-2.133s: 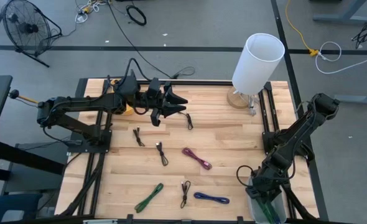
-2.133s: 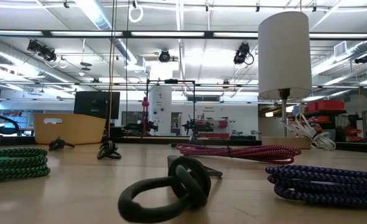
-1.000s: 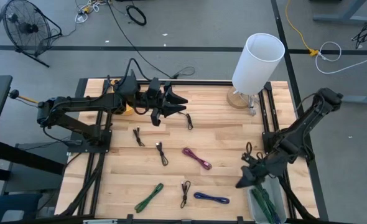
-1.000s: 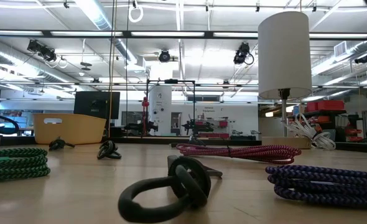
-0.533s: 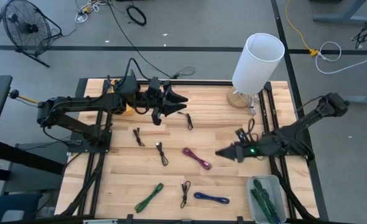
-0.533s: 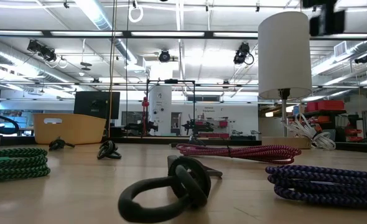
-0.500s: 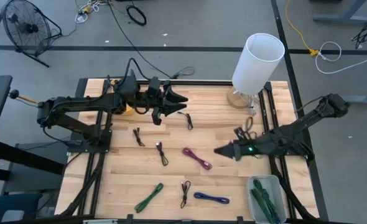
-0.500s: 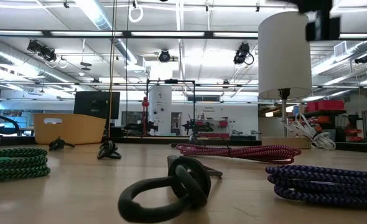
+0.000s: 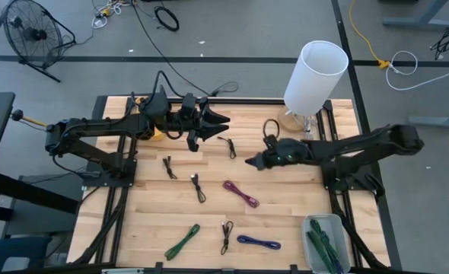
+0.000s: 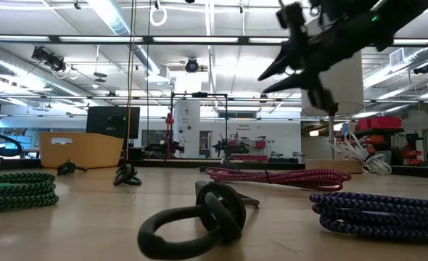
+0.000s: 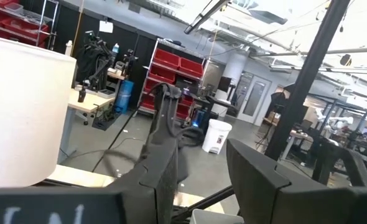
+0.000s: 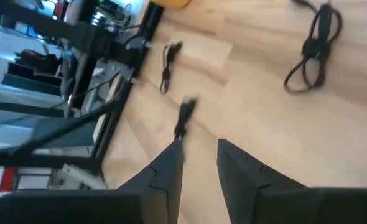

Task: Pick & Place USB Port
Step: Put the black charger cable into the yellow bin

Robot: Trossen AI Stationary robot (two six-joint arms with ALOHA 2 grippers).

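Note:
Several coiled USB cables lie flat on the wooden table: a black one point(image 9: 228, 146) near the far middle, two black ones point(image 9: 169, 167) point(image 9: 198, 187), a magenta one point(image 9: 241, 193), a green one point(image 9: 182, 241), a black one point(image 9: 226, 235) and a blue one point(image 9: 259, 243). My right gripper point(image 9: 248, 162) hovers open above the table's middle, between the far black cable point(image 12: 314, 46) and the magenta one, touching nothing; the low view shows it high up point(image 10: 263, 83). My left gripper point(image 9: 223, 124) waits open over the far left part of the table.
A clear bin point(image 9: 325, 242) with green cables stands at the near right corner. A tall white lamp point(image 9: 316, 72) stands at the far right edge, close behind the right arm. A yellow object point(image 9: 157, 135) lies under the left arm. Bare wood lies between the cables.
My right arm has risen out of the bin at the near right corner and swung toward the far edge and the left, stretching out over the table's middle. The cables and my left arm have stayed where they were.

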